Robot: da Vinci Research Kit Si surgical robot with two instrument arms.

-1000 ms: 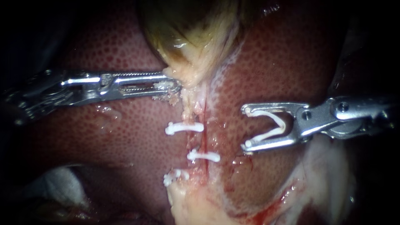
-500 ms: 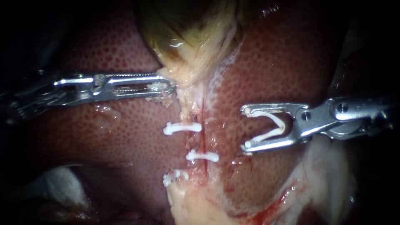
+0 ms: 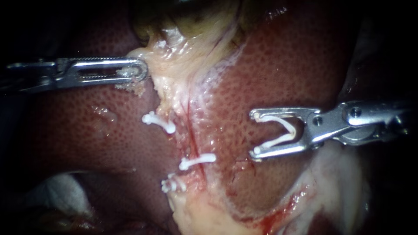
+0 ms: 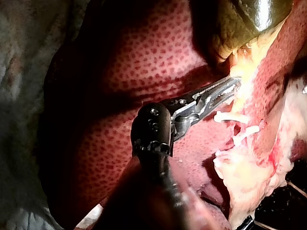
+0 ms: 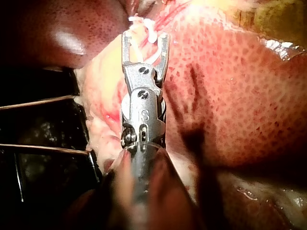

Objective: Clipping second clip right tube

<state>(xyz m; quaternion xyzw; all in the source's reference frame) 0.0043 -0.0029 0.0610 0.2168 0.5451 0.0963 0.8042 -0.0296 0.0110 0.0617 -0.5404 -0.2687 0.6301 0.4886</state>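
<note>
Now at the bench, my left instrument (image 3: 140, 72) reaches in almost level from 9 o'clock. Its jaws are clenched on a fold of pale tissue (image 3: 167, 65) just under the gallbladder (image 3: 191, 19), which sits at 12 o'clock. The fold is stretched out toward 10 o'clock.

My right instrument (image 3: 257, 133) comes in from 3 o'clock with its shaft close to horizontal and its wrist straight. Its jaws are spread wide and point toward 9 o'clock. Both jaws grasp the loaded clip (image 3: 285, 126), a white V whose mouth gapes toward the tissue. The tips sit in front of the liver (image 3: 283, 65), off to the 3 o'clock side of the right tube (image 3: 193, 141) and not touching it.

That tube is the thin red strand running down the centre from about 12 toward 6 o'clock. The middle clip (image 3: 197, 161) crosses it, at about 8 o'clock from my right jaws. The upper clip (image 3: 159, 123) sits on the pale strand toward 9 o'clock, and the lower clip (image 3: 172, 185) lies at 7 o'clock. In the right wrist view, the spread jaws point straight ahead at the clipped strands.
</note>
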